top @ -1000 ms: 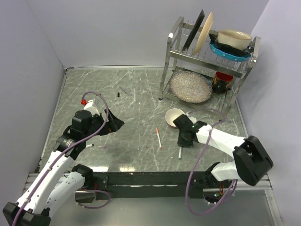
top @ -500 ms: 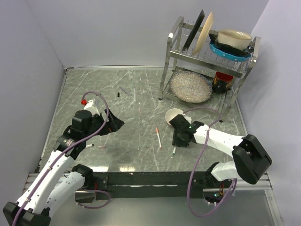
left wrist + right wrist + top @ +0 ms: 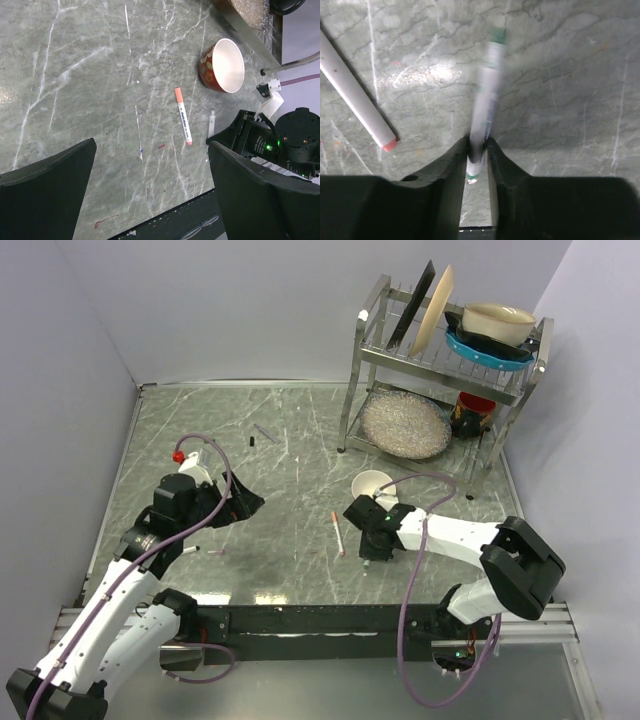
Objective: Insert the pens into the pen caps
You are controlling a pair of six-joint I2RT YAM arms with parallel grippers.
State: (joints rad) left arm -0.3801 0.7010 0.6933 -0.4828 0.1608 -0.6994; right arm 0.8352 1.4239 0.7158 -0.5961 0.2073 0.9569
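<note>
The tabletop (image 3: pixel 300 430) is closed in by walls on the left, back and right. A dish rack (image 3: pixel 440 370) fills its right rear corner. The widest bare stretch lies in the middle and toward the left rear, where only a thin purplish pen (image 3: pixel 265 433) and a black cap (image 3: pixel 252 441) lie close together. A bowl (image 3: pixel 372 483) sits upright just behind the right hand (image 3: pixel 368 545), with little room between them.

The left hand (image 3: pixel 151 145) hovers over the left part of the tabletop. Its 2 fingers (image 3: pixel 45 185) are spread wide and hold nothing.

The right hand's fingers (image 3: pixel 445 170) are clamped on the white barrel of the green-ended pen (image 3: pixel 487 100), near 1 end of it, so a short stub pokes out behind the grip. The pen's long axis runs straight ahead from the fingers, leaning slightly right in the right wrist view, with a green band at the far tip. It is blurred, and whether it touches the tabletop cannot be told.

The pink-ended pen (image 3: pixel 337 533) lies flat just left of the right hand and apart from it. In the left wrist view it lies roughly parallel to the held pen.
</note>
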